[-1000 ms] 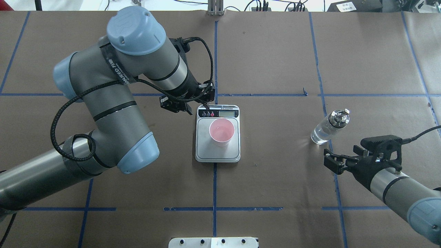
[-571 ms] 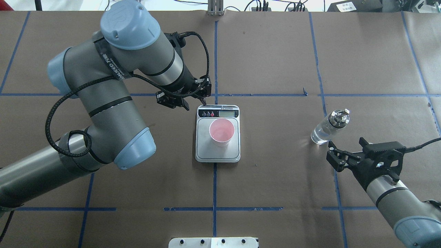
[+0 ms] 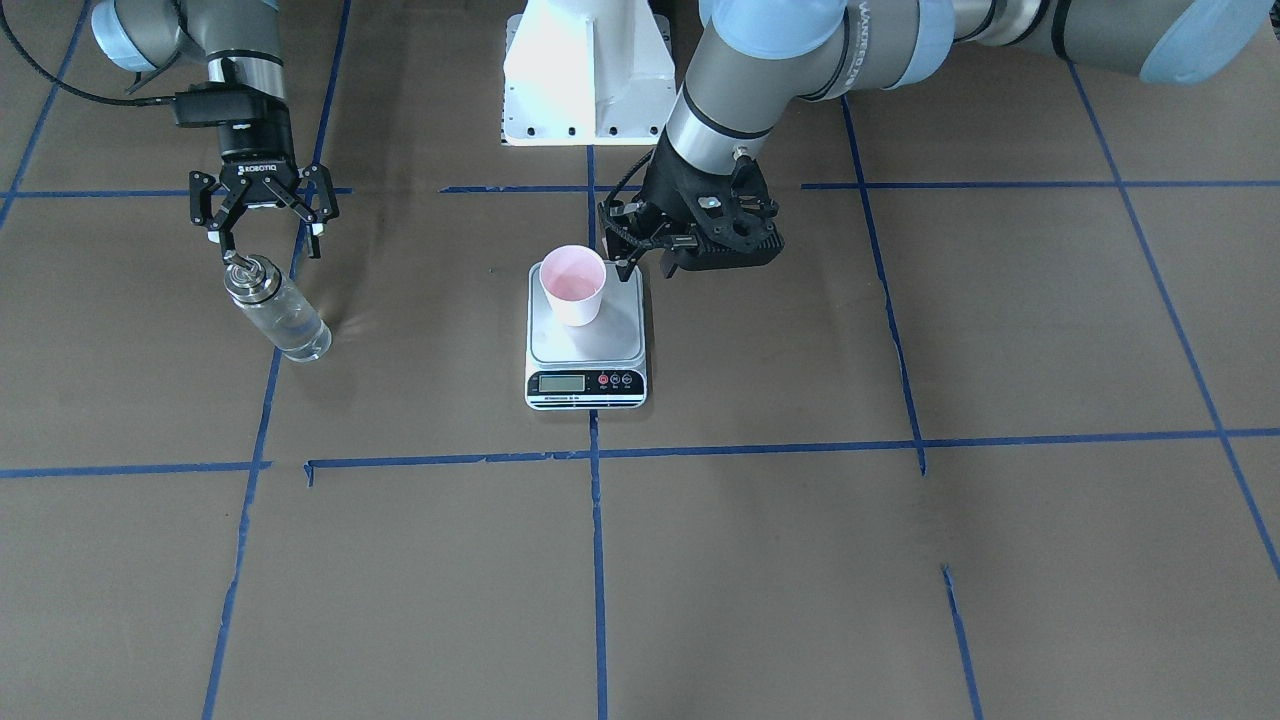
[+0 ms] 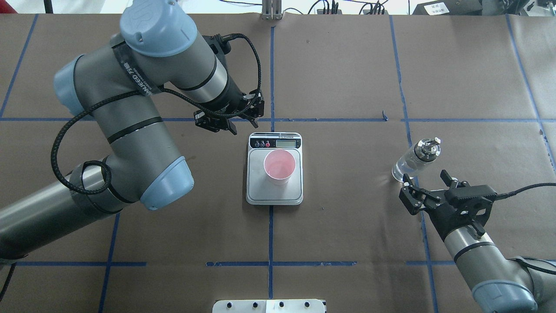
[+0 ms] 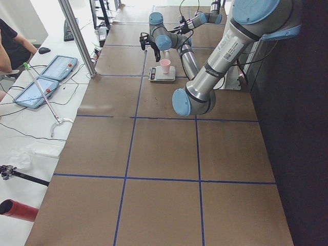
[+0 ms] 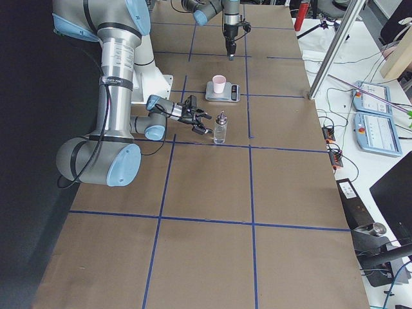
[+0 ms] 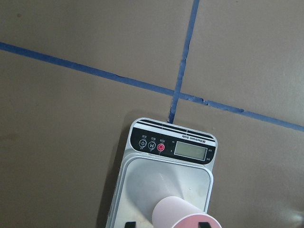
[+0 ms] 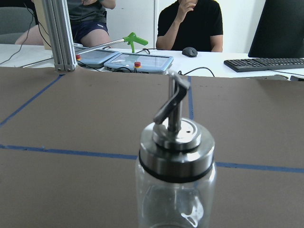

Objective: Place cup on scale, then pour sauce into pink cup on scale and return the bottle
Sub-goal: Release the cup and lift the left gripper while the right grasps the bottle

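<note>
The left gripper (image 4: 244, 125) has drawn back from the scale (image 4: 256, 196), off its button strip toward 11 o'clock in the overhead view. The right gripper (image 4: 423, 188) has swung in toward the bottle (image 4: 410, 163). The left arm is folded at the elbow, its wrist pointing down. Its fingers are apart and empty, hanging just beyond the scale's display end. The right arm reaches in low from 5 o'clock with its forearm nearly level. Its fingers are spread wide just short of the bottle, not touching the glass. The cup (image 4: 279, 166) stands upright on the scale's platform. The bottle stands on the table at the scale's 3 o'clock, well apart, with clear sauce (image 4: 403, 168) inside.
</note>
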